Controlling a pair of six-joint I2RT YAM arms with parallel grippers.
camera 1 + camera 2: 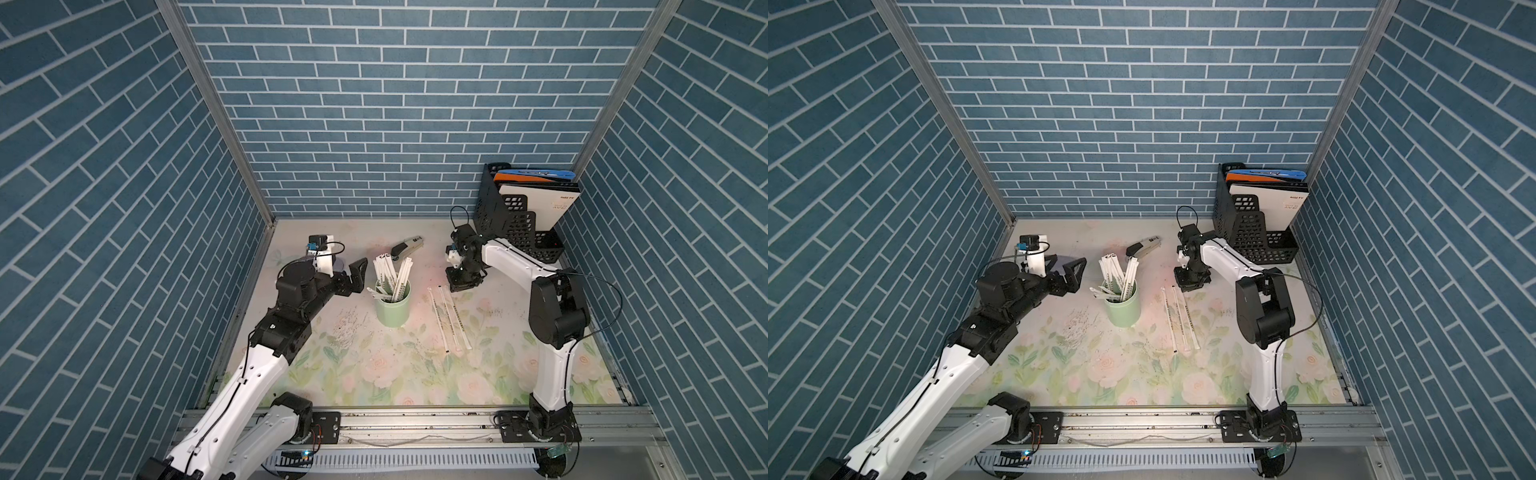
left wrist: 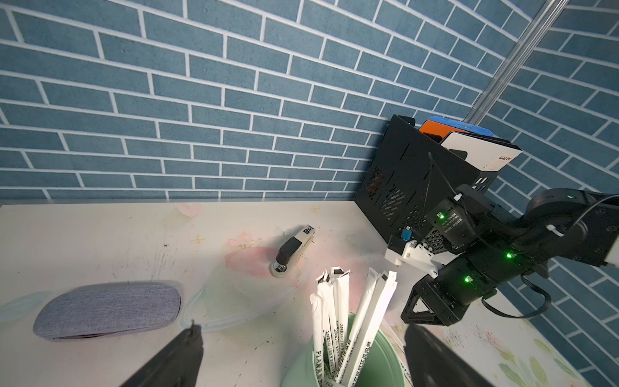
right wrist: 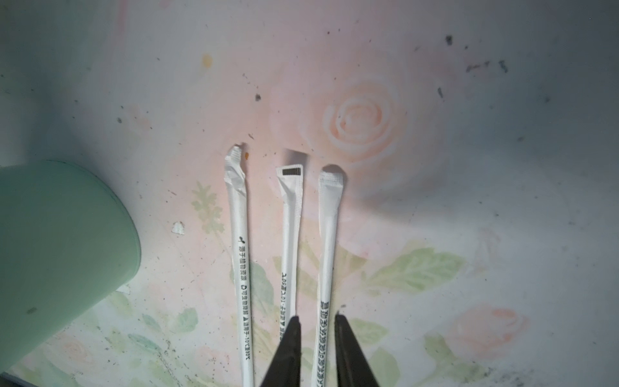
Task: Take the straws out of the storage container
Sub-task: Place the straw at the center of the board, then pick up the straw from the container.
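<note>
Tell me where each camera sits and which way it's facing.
Top views: high above the arm bases, looking down toward the back wall; left arm and right arm show.
Left wrist: close by the cup, facing the back wall and file holder; its open left gripper and the right arm show.
Right wrist: over the table, looking straight down on three loose straws; the right gripper straddles one.
Shared: both wrist views catch the cup; all views show straws.
</note>
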